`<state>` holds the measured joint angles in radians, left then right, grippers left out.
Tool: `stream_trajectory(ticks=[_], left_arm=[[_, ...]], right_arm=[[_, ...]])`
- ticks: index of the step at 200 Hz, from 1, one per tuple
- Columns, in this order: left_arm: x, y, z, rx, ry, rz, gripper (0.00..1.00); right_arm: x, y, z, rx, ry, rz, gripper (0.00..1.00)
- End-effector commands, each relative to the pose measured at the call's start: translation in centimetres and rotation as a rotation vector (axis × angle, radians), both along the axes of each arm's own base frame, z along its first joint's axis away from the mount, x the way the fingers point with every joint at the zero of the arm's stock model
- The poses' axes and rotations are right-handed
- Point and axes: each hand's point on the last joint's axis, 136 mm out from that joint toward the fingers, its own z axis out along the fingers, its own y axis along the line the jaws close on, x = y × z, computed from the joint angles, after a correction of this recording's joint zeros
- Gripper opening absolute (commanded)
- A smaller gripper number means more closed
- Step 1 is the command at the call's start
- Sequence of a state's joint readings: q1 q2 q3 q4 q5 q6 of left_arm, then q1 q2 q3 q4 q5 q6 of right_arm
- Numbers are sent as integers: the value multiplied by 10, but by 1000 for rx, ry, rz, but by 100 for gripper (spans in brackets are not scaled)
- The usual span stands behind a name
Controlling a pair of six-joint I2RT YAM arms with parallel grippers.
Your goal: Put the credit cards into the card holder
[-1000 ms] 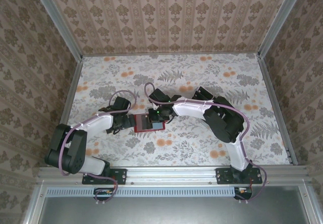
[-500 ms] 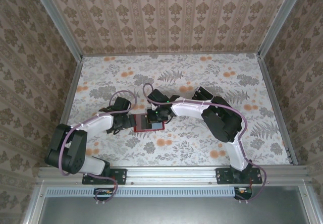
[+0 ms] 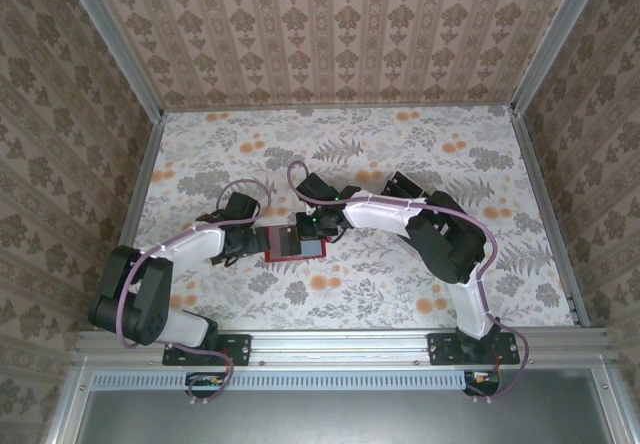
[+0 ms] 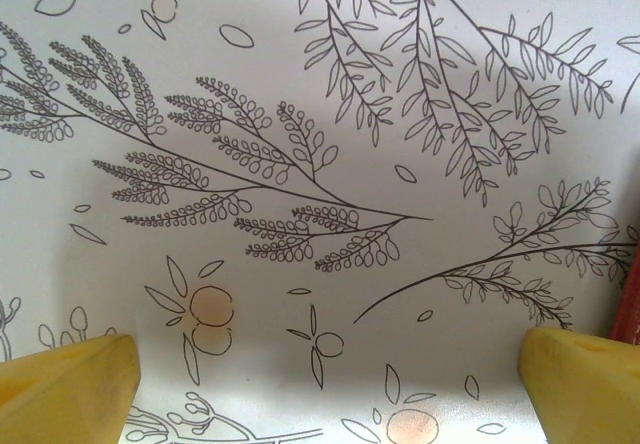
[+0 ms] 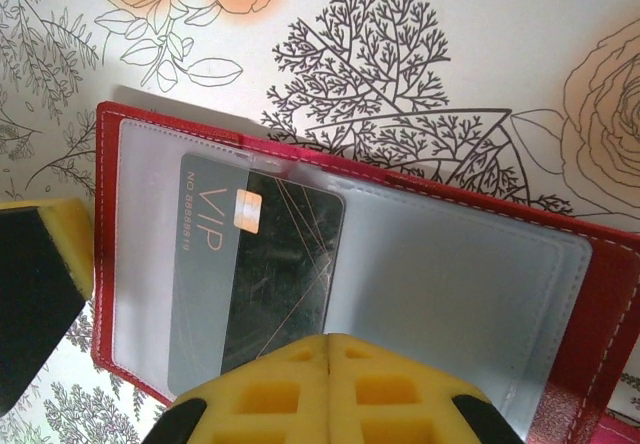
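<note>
The card holder (image 5: 604,294) is a red wallet lying open on the flowered table, its clear pockets facing up. A black credit card (image 5: 275,264) marked VIP sits partly inside its left pocket. My right gripper (image 5: 330,342) is shut, its yellow fingertips pressed together at the card's near edge with nothing between them. From above, the right gripper (image 3: 308,229) hangs over the card holder (image 3: 285,255). My left gripper (image 3: 248,245) is just left of the holder, and in its own view the left gripper (image 4: 325,394) is open wide over bare table, with the holder's red edge (image 4: 630,309) beside its right finger.
One of the left gripper's yellow and black fingers (image 5: 35,264) stands close to the holder's left edge. Both arms meet mid-table. Patterned walls (image 3: 340,34) with metal rails enclose the table, with open tabletop (image 3: 400,144) behind the arms.
The right gripper has shifted slightly over the card holder and back. The left arm has not moved.
</note>
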<state>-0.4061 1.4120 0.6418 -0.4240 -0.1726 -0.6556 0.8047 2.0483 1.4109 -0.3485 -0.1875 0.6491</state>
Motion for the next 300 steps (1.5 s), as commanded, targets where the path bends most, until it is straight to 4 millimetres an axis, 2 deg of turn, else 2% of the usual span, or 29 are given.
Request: stream_trajectory(ticks=[1,113,159,279,300], left_arm=[[-8,-8,-17,-32,42,-12,100],[-7,-10,-19,-37,44,-20,100],[-8,-11,-22,-41,50,-22,100],[-9,-16,-26,-47,54,-32,100],[-9,-17,-26,-47,55,-36,100]], right_arm=[[-5,-12,-10,-55,15,3,8],[-12,5,-22,-50,46,34,8],[-12,16,-16,-26,43,42,8],[-24,45,-19,11,73,95,8],[-25,43,-18,3,68,98,8]])
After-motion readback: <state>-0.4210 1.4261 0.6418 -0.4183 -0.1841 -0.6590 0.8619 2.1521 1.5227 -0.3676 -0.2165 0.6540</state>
